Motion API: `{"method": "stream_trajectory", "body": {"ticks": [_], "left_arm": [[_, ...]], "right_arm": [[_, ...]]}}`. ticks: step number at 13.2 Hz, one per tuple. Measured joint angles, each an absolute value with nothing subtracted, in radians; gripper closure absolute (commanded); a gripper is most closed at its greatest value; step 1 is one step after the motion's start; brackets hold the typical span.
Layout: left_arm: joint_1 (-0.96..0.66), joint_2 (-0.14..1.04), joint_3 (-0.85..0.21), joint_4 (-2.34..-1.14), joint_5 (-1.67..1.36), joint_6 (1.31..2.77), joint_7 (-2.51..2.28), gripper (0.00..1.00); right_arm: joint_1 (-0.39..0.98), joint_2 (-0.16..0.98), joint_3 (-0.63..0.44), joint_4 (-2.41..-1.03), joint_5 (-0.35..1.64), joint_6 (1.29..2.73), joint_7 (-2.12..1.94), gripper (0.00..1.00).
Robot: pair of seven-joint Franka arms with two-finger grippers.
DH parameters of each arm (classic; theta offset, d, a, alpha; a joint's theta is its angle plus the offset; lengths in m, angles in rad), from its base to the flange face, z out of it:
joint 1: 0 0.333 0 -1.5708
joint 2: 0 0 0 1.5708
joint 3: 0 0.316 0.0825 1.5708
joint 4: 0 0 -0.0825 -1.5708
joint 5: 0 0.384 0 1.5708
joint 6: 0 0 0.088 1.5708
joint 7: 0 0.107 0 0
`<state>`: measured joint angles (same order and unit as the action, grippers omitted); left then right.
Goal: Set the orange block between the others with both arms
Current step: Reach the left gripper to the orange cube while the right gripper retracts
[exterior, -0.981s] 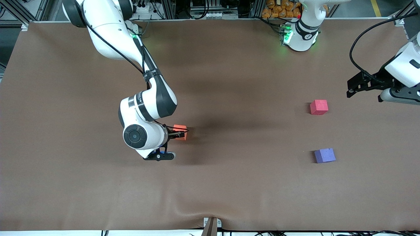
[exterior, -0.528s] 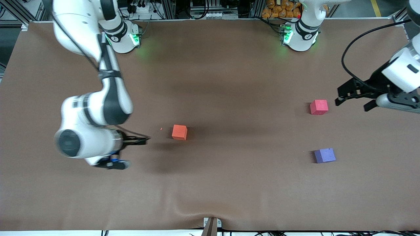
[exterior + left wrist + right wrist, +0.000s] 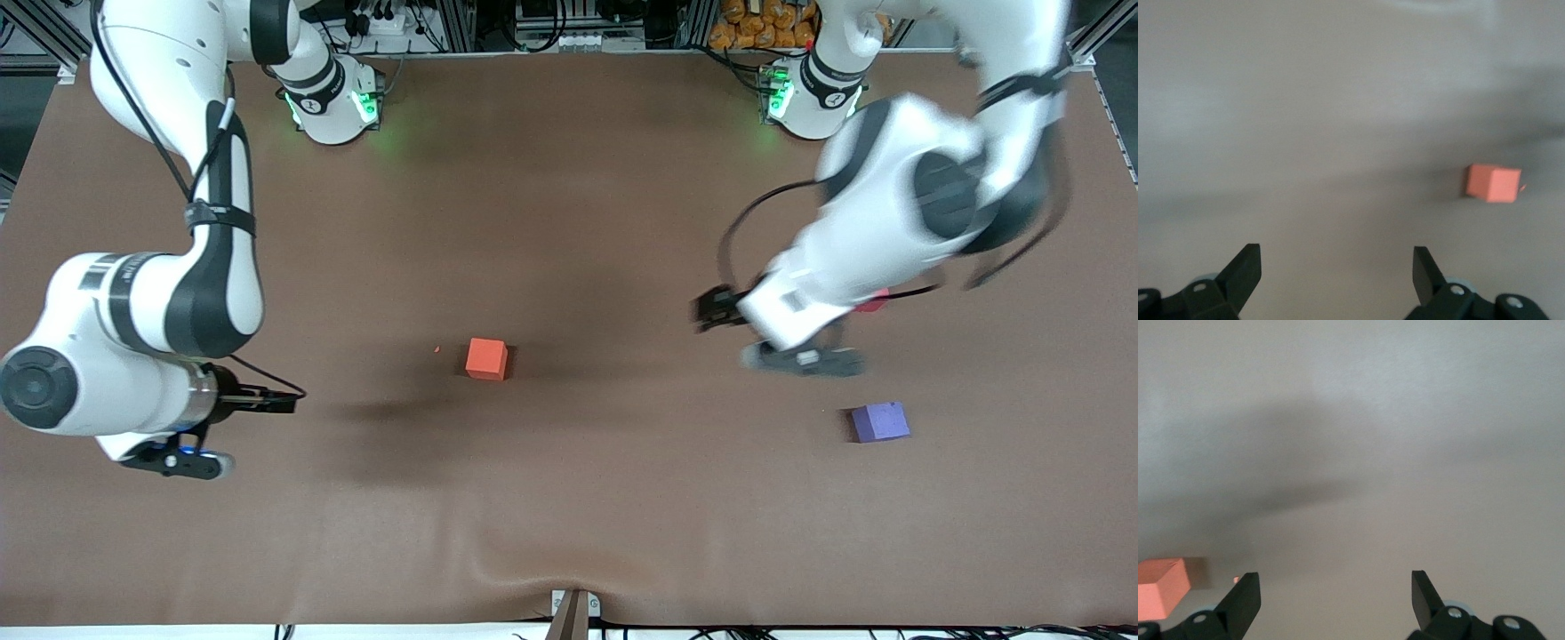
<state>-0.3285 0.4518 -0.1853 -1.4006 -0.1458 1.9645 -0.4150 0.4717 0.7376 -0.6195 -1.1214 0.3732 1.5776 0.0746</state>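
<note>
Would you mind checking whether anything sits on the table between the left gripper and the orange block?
Nothing visible does. The left gripper, open, is over bare table toward the orange block. The right gripper, also open, is clear of it.

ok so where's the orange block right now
In the front view the orange block sits alone on the brown table near its middle, held by neither tool, well toward the right arm's end from the purple block.
</note>
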Motion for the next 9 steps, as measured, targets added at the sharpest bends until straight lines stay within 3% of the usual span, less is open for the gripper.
{"method": "stream_trajectory", "body": {"ticks": [5,9], "left_arm": [[-0.586,0.694,-0.134,-1.384,-0.145,2.409,-0.64,0.0],[-0.934,0.858,0.174,-1.358,-0.145,2.672,-0.778,0.0]], "right_arm": [[0.473,0.737,-0.648,-1.107,0.373,1.578,0.064,0.0],[0.464,0.736,-0.653,-1.096,0.372,1.579,0.064,0.0]]}}
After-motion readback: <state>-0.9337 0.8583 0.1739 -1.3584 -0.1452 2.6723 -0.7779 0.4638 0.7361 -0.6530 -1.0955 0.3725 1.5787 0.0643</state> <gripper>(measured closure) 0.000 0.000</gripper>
